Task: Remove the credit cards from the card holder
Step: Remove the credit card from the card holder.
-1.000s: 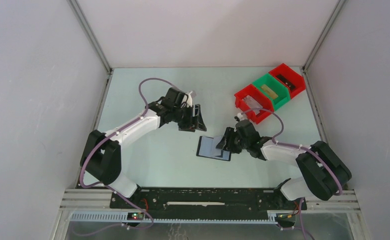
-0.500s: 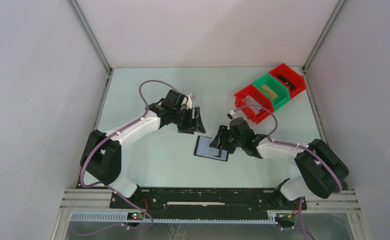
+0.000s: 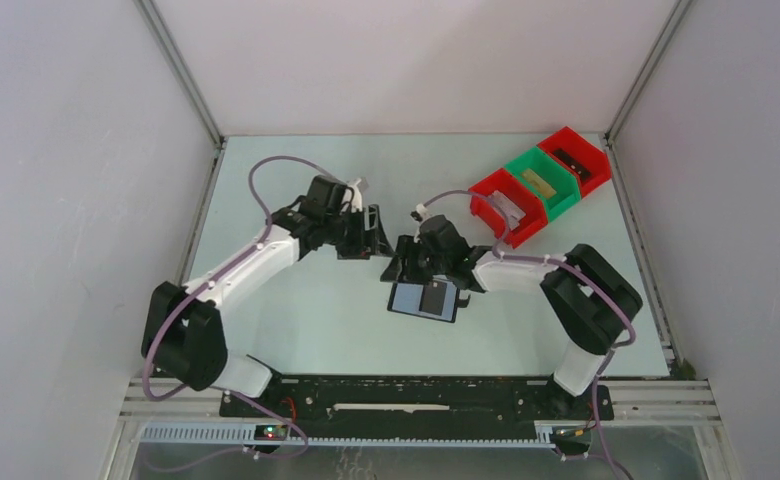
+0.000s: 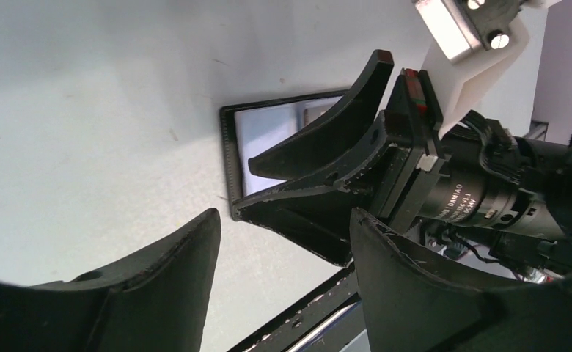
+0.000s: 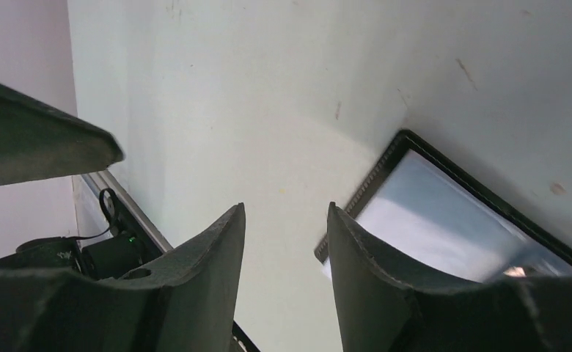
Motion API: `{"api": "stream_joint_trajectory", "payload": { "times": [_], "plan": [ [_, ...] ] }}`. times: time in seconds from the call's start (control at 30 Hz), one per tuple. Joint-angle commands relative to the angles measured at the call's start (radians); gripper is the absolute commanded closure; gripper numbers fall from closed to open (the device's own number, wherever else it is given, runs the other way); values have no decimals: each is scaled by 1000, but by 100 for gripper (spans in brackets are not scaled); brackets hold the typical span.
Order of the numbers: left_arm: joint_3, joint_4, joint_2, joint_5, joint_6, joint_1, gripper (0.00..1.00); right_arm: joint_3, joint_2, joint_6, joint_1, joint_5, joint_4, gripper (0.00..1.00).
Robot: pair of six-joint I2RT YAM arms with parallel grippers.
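The card holder [image 3: 423, 300] lies open and flat on the table, a black frame around pale grey-blue inner faces. I cannot tell the credit cards apart from those panels. It also shows in the left wrist view [image 4: 268, 128] and in the right wrist view [image 5: 452, 216]. My right gripper [image 3: 402, 269] is open and empty, low over the table at the holder's far left corner, its fingertips [image 5: 332, 213] just beside the holder's edge. My left gripper [image 3: 377, 238] is open and empty, hovering just beyond the right gripper, whose fingers fill the middle of the left wrist view [image 4: 327, 165].
Three joined bins stand at the back right: a red bin [image 3: 507, 207], a green bin [image 3: 541, 183] and another red bin [image 3: 576, 158], each with small items inside. The two grippers are very close together. The enclosure's white walls ring the table.
My right arm has swung left and away across the card holder to its far left corner. My left gripper has drawn back slightly left. The holder slid a little left early on.
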Motion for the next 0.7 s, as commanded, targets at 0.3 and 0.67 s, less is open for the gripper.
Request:
{"api": "stream_joint_trajectory", "payload": {
  "times": [0.3,0.67],
  "plan": [
    [-45,41,-66,27,-10,-24,30,-215,-258,28,-64,75,40,46],
    [-148,395,133,238,-235,-119,34,-504,-411,161,-201,-11,178,48]
  ]
}}
